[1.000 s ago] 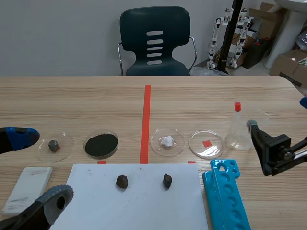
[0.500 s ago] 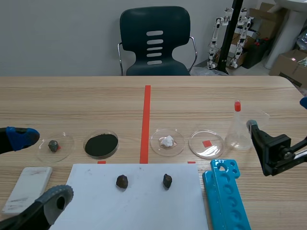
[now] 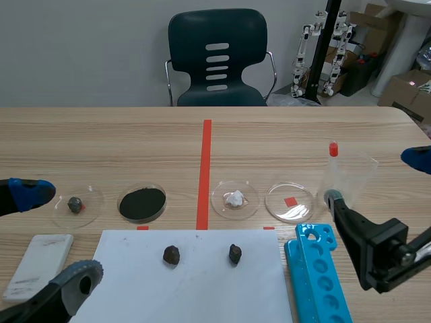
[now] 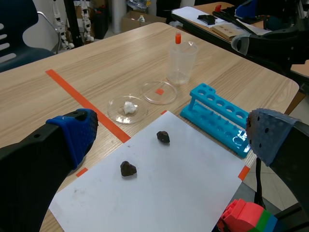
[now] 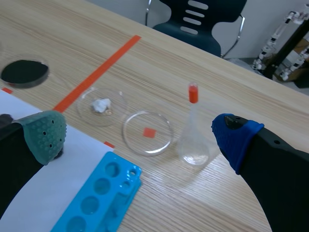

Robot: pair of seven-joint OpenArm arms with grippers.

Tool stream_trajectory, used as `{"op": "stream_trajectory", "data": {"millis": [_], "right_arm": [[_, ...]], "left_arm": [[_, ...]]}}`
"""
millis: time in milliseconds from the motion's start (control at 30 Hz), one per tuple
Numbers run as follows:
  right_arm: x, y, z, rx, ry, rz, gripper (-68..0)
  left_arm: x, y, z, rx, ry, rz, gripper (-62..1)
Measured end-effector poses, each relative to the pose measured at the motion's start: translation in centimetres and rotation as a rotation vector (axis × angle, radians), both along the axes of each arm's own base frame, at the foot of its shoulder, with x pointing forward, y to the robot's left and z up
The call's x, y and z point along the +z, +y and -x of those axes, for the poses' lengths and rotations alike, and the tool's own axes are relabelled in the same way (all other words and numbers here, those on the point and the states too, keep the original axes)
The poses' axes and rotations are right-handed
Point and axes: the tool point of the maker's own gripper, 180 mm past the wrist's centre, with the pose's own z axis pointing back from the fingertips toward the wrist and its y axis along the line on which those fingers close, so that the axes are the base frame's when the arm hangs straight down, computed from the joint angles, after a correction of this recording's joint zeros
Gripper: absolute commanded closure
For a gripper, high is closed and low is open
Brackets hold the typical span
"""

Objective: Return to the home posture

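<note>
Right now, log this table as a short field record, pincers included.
left pincer: open, holding nothing
right pincer: open, holding nothing
white sheet: flat at the near edge, two dark lumps on it
dish row beyond the sheet: grey lump, black powder, white lump, each in its own dish, then an empty dish
flask: clear, red cap, upright
tube rack: blue, beside the sheet toward the right arm
white slab: beside the sheet toward the left arm
</note>
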Motion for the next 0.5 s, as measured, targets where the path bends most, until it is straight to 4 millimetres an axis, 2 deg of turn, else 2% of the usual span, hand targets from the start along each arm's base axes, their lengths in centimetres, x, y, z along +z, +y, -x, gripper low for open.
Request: {"op": "stream_trajectory", "data": {"millis": [167,333,500], "right_arm": [[0.8,1.8,1.7,0.053,0.028,-0.030,-63.8],[0.4,4.1,4.0,0.183,0.087,-0.028,-63.8],[-0.5,4.5,5.5,0.232,0.142,-0.017,-63.8]], "left_arm": [[0.0,0.0,0.0,0.000,0.000,0.000,-62.3],[0.0,0.0,0.0,0.000,0.000,0.000,-62.3],[0.0,0.0,0.0,0.000,0.000,0.000,-62.3]]}}
